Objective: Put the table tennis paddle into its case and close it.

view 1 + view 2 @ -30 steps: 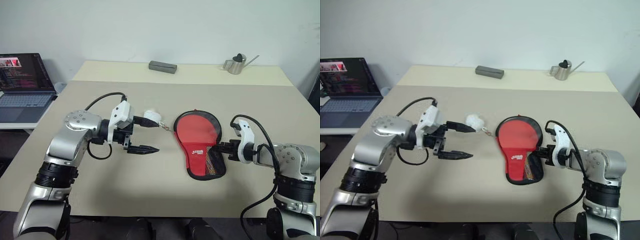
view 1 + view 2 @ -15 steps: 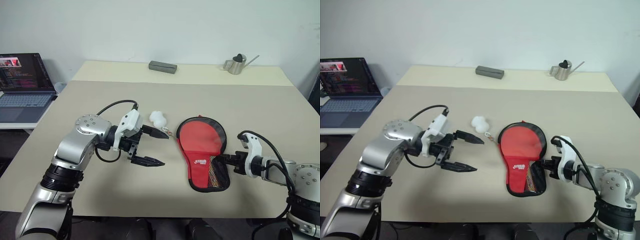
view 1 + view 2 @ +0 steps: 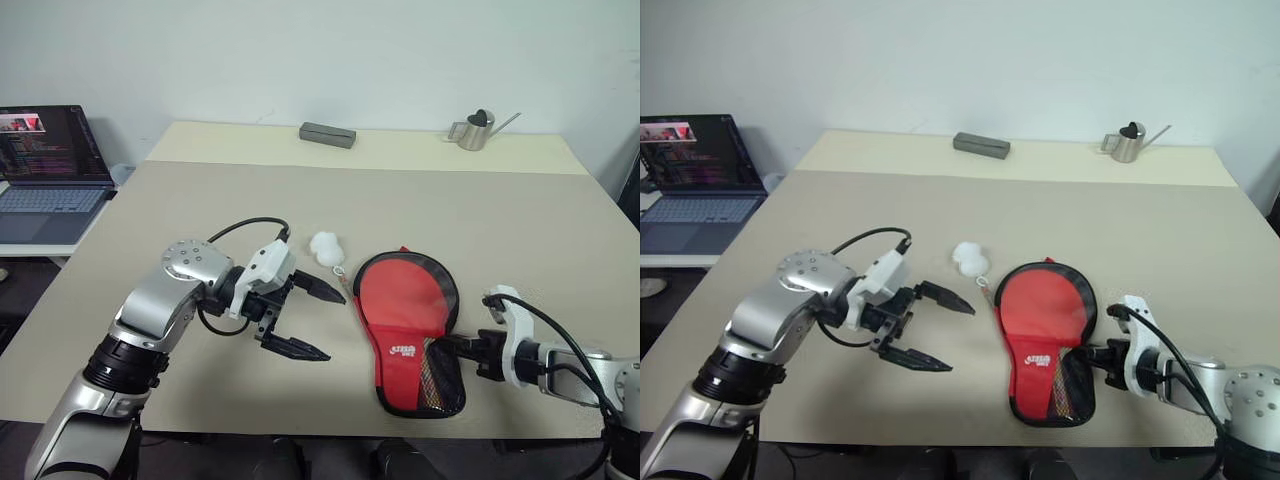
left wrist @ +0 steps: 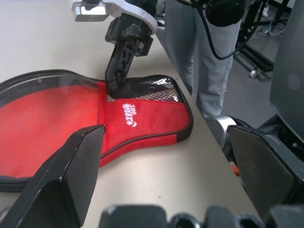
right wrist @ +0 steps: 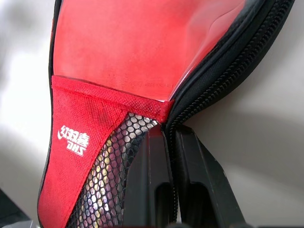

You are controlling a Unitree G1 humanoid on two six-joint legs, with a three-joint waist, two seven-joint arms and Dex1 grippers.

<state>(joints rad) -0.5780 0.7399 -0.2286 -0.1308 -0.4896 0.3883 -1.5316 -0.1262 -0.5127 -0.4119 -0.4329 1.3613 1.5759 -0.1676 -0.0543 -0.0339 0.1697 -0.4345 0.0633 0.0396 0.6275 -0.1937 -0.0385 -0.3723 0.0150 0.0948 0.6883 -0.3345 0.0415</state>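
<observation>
Beige table (image 3: 560, 230) under red case (image 3: 408, 325)

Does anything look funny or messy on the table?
Nothing is spilled or broken. The case lies flat with its zip open along one side, the right pincer shut at its edge by the mesh pocket, the pom-pom beside it.

Beige table (image 3: 300, 190) against a plain white wall (image 3: 320, 50); well left of the left claw (image 3: 310, 318), a side desk (image 3: 30, 248) holds an open laptop (image 3: 45, 165)
</observation>
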